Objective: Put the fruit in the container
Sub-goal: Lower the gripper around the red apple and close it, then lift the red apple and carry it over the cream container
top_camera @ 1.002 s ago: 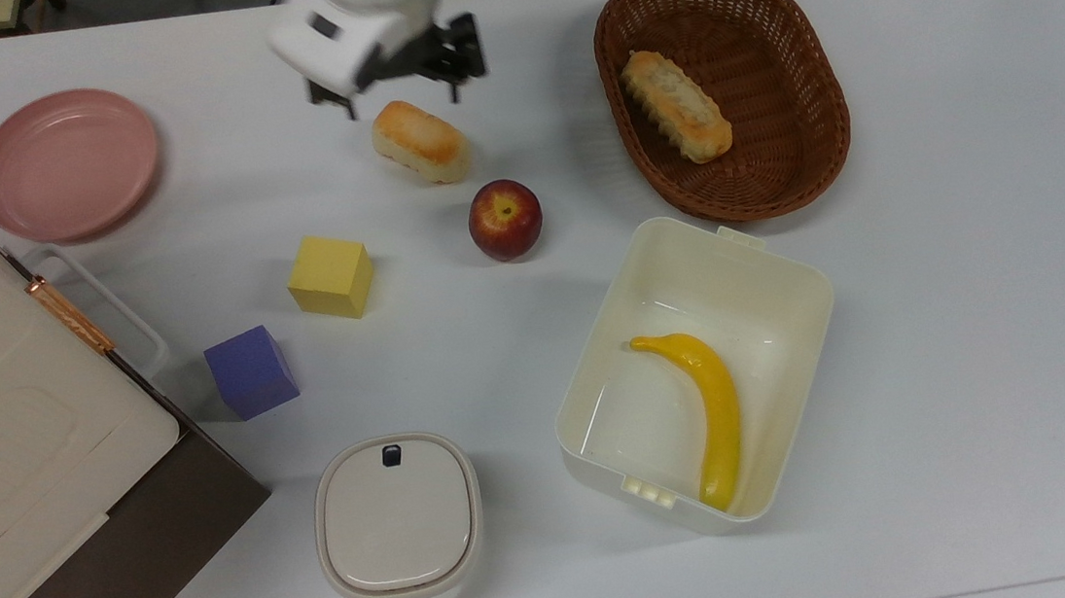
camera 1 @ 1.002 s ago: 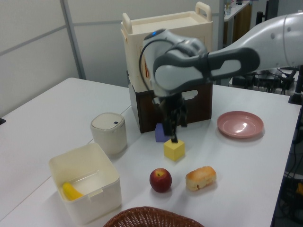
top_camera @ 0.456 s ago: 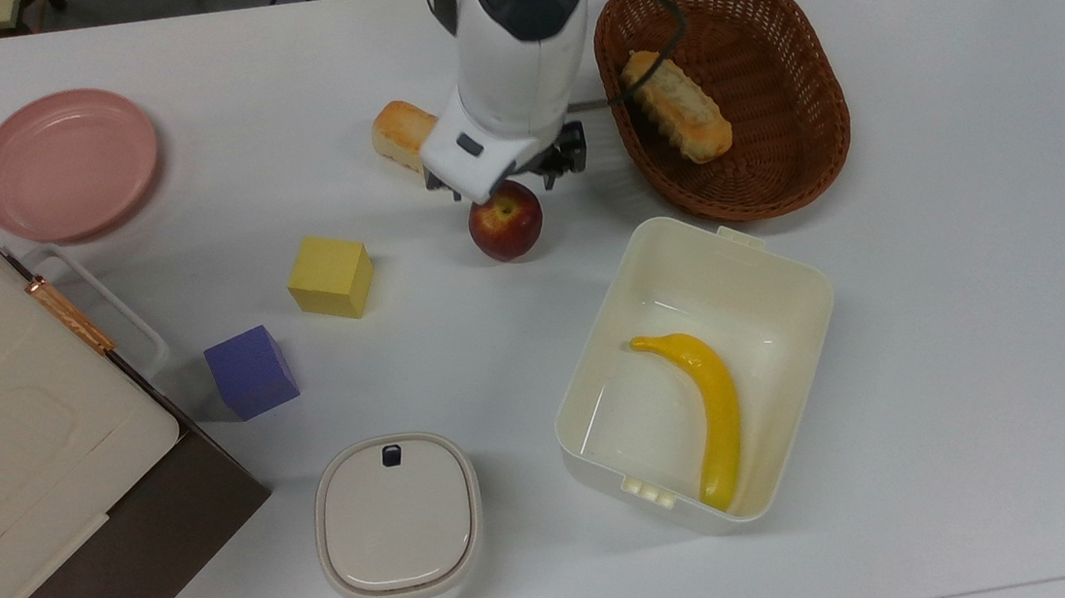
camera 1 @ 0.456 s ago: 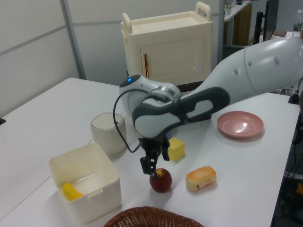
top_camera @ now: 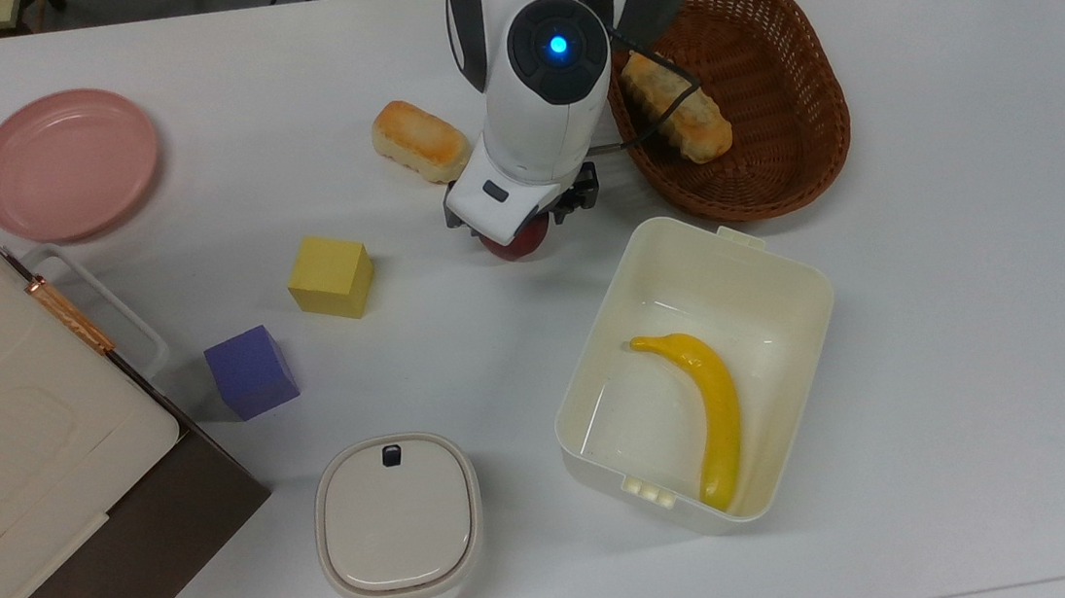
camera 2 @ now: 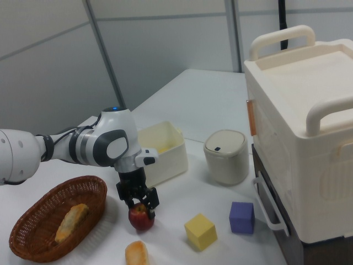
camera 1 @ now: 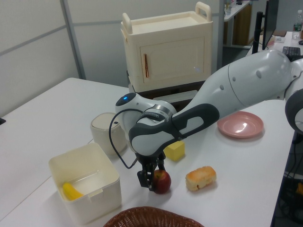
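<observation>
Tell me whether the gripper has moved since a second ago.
Yes. In the top view the gripper has travelled from beside the loose bread roll towards the container, and now sits over the apple, fingers straddling it.

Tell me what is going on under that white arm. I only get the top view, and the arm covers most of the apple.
Observer: In the right view the gripper is open, with one finger on each side of the apple.
Operator: Is the apple off the table?
Observer: No. In the left view it sits on the table.
Operator: How deep is the container with the banana?
Observer: In the left view the cream container has walls that rise well above the banana lying at its bottom.
</observation>
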